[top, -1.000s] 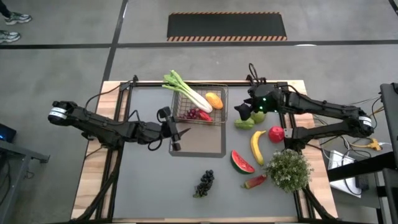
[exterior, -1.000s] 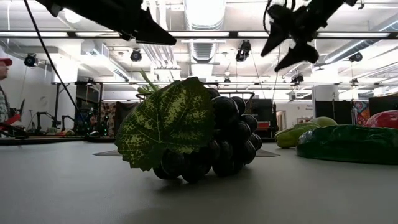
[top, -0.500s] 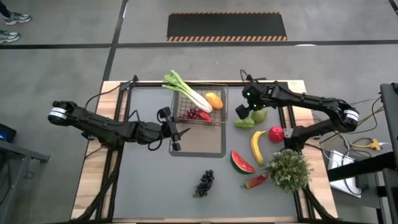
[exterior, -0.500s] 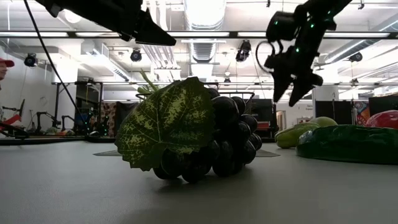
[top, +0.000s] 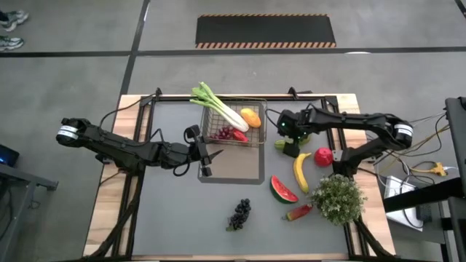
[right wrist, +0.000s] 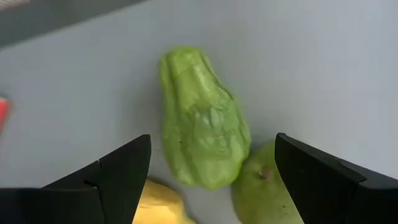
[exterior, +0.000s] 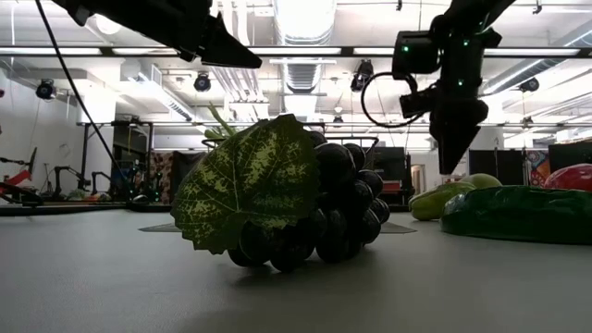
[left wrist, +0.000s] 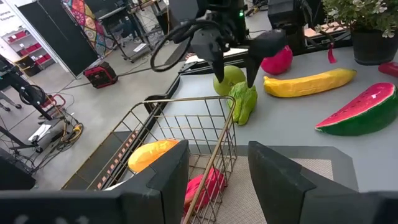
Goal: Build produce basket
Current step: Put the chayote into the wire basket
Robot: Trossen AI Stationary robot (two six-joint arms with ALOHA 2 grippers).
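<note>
Since a second ago the right gripper (top: 290,143) has come down and now hangs over the wrinkled green squash (top: 285,145), fingers spread wide with the squash between them in the right wrist view, nothing grasped. The left gripper (top: 206,154) hasn't moved: it sits just in front of the basket (top: 255,143), fingers partly apart, empty. We count one basket, on the dark mat (top: 251,169) at the table's far middle. In it: one leek (top: 218,107) lying across the far left corner with its leaves sticking out over the rim, one orange-yellow fruit (top: 250,116) at the far right corner, one bunch of red grapes (top: 226,133), and one red piece (top: 239,135) beside them that we can't identify. Outside on the table: one squash, one pear (top: 303,135) touching it, one banana (top: 301,172), one apple (top: 323,156), one watermelon slice (top: 283,190), one red pepper (top: 298,212), and one bunch of dark grapes (top: 239,214) with a leaf at the near middle. One leafy plant (top: 337,198) stands near the right edge, just beside the pepper.
</note>
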